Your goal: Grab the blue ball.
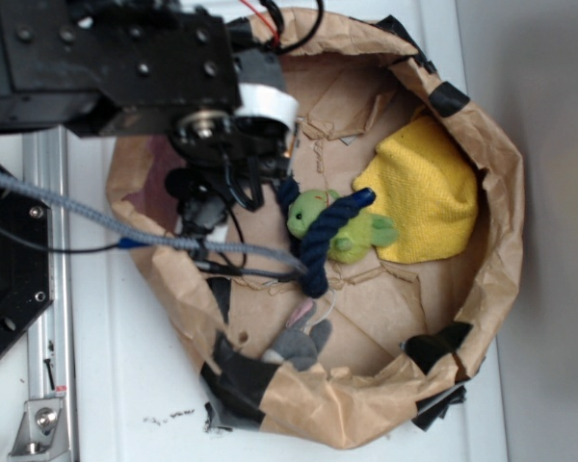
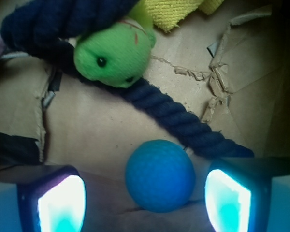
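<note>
The blue ball [image 2: 159, 175] is small, teal-blue and dimpled. It rests on the brown paper floor in the wrist view, between my two fingers, nearer the right one. My gripper [image 2: 146, 199] is open, with a gap on each side of the ball. In the exterior view my gripper [image 1: 208, 204] is low inside the left part of the paper basket, and the arm hides the ball.
A dark navy rope [image 2: 174, 113] lies just beyond the ball and runs under a green plush toy [image 2: 115, 53]. The paper basket [image 1: 482, 318] also holds a yellow cloth [image 1: 429, 192] and a grey plush toy [image 1: 303, 339]. The rope [image 1: 318, 245] crosses the green toy [image 1: 358, 236].
</note>
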Action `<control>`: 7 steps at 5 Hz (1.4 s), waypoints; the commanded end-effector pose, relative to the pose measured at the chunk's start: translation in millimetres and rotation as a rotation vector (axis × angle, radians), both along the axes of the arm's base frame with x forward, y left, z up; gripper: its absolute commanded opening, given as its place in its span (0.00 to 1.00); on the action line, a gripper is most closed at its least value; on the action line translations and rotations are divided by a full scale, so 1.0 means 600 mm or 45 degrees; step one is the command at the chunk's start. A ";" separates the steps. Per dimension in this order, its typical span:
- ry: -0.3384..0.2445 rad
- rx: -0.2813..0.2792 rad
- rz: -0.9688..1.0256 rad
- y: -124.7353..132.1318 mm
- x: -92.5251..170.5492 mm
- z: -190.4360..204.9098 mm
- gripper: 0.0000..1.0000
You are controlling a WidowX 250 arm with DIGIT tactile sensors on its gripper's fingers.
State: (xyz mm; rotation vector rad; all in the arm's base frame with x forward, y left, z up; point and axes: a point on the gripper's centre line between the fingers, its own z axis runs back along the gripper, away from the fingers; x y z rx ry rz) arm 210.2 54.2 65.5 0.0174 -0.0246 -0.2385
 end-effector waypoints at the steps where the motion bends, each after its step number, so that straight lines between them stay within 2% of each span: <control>1: -0.067 0.034 -0.022 0.032 -0.016 -0.027 1.00; 2: -0.010 0.044 0.046 0.049 -0.023 -0.075 1.00; 3: -0.036 0.038 0.077 0.048 -0.020 -0.081 0.00; 4: -0.040 0.080 0.081 0.045 -0.023 -0.070 0.00; 5: -0.085 0.058 0.093 0.036 -0.014 -0.032 0.00; 6: -0.158 0.104 0.058 0.015 0.027 0.052 0.00; 7: -0.147 0.030 0.177 0.003 0.052 0.136 0.00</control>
